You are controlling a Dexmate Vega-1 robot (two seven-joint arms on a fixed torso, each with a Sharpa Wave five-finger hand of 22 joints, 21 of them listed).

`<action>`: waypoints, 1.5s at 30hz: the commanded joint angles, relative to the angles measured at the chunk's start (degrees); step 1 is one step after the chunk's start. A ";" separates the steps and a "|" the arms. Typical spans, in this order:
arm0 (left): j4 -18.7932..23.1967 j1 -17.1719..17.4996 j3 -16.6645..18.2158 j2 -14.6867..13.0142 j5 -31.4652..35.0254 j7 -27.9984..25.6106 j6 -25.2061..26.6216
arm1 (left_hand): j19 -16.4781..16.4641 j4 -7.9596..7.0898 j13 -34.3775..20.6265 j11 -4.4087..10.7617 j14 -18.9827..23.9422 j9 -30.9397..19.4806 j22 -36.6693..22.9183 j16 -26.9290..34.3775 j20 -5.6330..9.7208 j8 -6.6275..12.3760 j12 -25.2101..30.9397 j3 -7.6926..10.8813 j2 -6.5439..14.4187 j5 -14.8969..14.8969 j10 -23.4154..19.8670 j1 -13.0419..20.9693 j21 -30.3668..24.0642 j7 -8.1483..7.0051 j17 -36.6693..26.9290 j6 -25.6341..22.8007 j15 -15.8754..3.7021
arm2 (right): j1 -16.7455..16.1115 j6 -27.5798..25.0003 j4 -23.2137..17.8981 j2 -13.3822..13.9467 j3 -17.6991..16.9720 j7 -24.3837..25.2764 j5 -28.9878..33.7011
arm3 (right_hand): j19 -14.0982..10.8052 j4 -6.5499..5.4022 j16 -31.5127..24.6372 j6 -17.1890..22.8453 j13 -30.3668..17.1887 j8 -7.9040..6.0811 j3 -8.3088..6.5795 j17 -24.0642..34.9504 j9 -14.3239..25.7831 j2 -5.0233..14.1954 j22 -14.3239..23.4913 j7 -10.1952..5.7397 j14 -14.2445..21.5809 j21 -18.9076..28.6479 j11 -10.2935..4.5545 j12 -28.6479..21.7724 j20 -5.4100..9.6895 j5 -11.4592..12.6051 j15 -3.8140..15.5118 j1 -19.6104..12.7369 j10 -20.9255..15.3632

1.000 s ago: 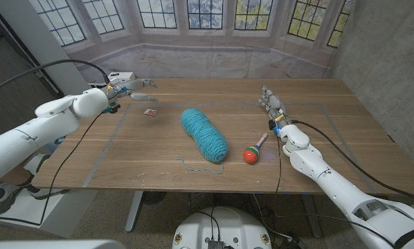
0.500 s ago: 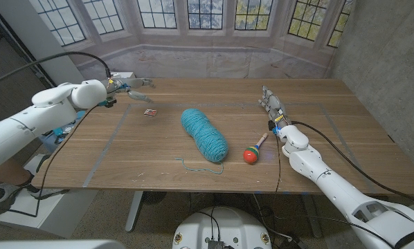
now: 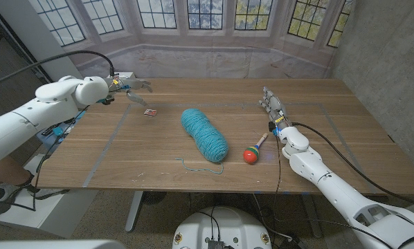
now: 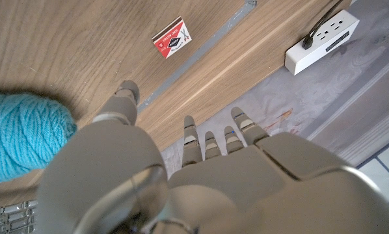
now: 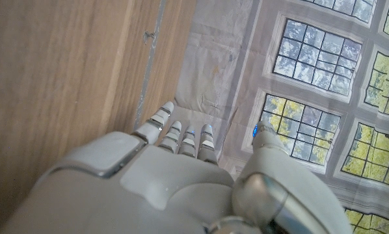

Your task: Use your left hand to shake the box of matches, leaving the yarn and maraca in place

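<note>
While the box of matches (image 3: 149,112) lies untouched near the table's (image 3: 331,149) far left corner, your left hand (image 3: 129,88) has drifted toward that far edge over the last second, fingers spread and holding nothing. No grasp has begun; you still must descend onto the box. Yarn (image 3: 203,134) and maraca (image 3: 255,149) sit mid-table, undisturbed. Your right hand (image 3: 271,103) waits empty, fingers extended.

Open counter (image 3: 124,149) surrounds the matchbox (image 3: 149,112) on all sides. The left hand (image 3: 129,88), fingers spread and holding nothing, hovers near it with bare wood between. The yarn (image 3: 204,134) lies well apart toward the middle; the maraca (image 3: 255,149) lies beyond it, near the right hand (image 3: 271,105).
</note>
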State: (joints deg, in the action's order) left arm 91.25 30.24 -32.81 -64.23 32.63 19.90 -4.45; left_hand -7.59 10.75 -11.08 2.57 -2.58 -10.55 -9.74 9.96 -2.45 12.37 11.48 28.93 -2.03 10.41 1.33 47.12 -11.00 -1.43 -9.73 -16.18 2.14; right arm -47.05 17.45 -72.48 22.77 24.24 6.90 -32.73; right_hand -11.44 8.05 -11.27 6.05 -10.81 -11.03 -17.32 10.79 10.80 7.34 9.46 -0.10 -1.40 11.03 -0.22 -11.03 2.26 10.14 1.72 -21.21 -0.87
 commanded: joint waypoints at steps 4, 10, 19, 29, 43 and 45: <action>-2.81 -3.79 -2.34 1.34 7.03 2.03 -2.16 | -0.66 -0.19 -0.16 -0.46 -0.76 -0.28 -0.30 0.17 -0.06 0.59 0.18 0.16 -0.63 0.46 0.81 2.03 -0.34 -0.02 -0.27 -1.91 -0.03 | -0.53 -0.80 -0.92 -0.02 -0.05 1.52 0.30 | -0.62 0.64 -0.44 0.45 -0.29 -0.38 -0.23 0.19 0.11 -0.14 0.20 0.58 0.50 0.27 0.30 -0.05 1.70 -0.04 0.05 -0.89 -0.04; -4.40 -5.02 -3.08 1.91 8.66 2.78 -2.72 | -0.69 -0.50 -0.19 -1.20 -0.82 -0.35 -0.35 0.29 -0.06 1.38 0.28 0.02 -1.25 0.57 1.04 3.28 -0.31 -0.21 -0.27 -4.89 0.12 | -0.56 -1.17 -1.12 -0.20 0.12 2.25 0.62 | -0.88 0.80 -0.46 0.79 -0.30 -0.49 -0.31 0.16 0.11 -0.20 0.20 0.78 0.69 0.31 0.51 -0.07 1.73 -0.04 -0.01 -1.20 -0.03; -7.64 -7.23 -4.41 3.38 10.36 2.36 -4.27 | -0.73 -0.74 -0.18 -2.01 -0.98 -0.35 -0.37 0.28 -0.21 1.27 0.31 -0.14 -1.45 0.57 1.17 3.62 -0.32 -0.07 -0.27 -5.32 0.62 | -0.38 -2.05 -1.62 -0.17 0.36 2.96 1.03 | -1.09 0.94 -0.50 0.91 -0.30 -0.50 -0.36 0.14 0.12 -0.33 0.19 0.95 0.93 0.32 0.60 -0.13 1.67 -0.05 0.05 -1.51 -0.12; -12.59 -10.09 -6.65 5.64 11.87 0.41 -6.71 | -0.50 -0.94 -0.17 -2.08 -1.25 -0.35 -0.39 0.24 -0.12 0.88 0.22 -0.28 -1.56 0.58 1.58 3.97 -0.22 -0.19 -0.28 -5.14 0.78 | -0.11 -3.03 -1.93 -0.22 0.54 3.98 1.49 | -1.26 1.04 -0.52 1.06 -0.31 -0.52 -0.39 0.12 0.12 -0.46 0.19 0.98 1.09 0.30 0.61 -0.17 1.65 -0.06 -0.01 -1.79 -0.16; -20.39 -14.75 -11.12 7.95 15.12 -4.42 -13.22 | -0.78 -1.10 -0.15 -1.91 -1.18 -0.36 -0.40 0.34 -0.09 0.53 0.35 -0.47 -1.70 0.61 1.48 4.37 -0.34 -0.06 -0.28 -5.18 0.54 | 0.01 -2.80 -1.47 -1.25 0.77 5.88 2.29 | -1.36 1.08 -0.49 1.21 -0.32 -0.52 -0.40 0.13 0.13 -0.56 0.19 1.03 1.15 0.25 0.60 -0.18 1.64 -0.08 0.03 -2.06 -0.16; -21.17 -15.27 -11.54 8.11 15.28 -4.90 -14.00 | -0.78 -1.13 -0.15 -1.72 -1.18 -0.36 -0.40 0.35 -0.06 0.43 0.36 -0.52 -1.75 0.63 1.48 4.42 -0.33 0.02 -0.28 -5.08 0.55 | -0.09 -2.82 -1.56 -1.37 0.77 6.28 2.42 | -1.35 1.08 -0.48 1.25 -0.32 -0.52 -0.40 0.13 0.13 -0.57 0.20 1.06 1.15 0.22 0.63 -0.19 1.65 -0.08 0.06 -2.11 -0.17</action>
State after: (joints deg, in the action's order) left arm 75.42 18.35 -41.14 -57.68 45.40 18.20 -14.14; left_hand -7.88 9.94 -11.06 0.81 -3.39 -10.81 -10.01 9.97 -2.76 12.95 11.48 28.59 -3.66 10.82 2.67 50.77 -11.03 -1.43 -9.72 -20.87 2.56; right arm -47.09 14.71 -74.12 22.03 24.86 11.55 -30.93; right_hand -12.25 8.78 -11.27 7.08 -10.86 -11.26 -17.55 10.79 10.78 6.81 9.46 0.93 -0.68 11.03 0.29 -11.03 2.26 10.14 1.62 -22.64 -0.97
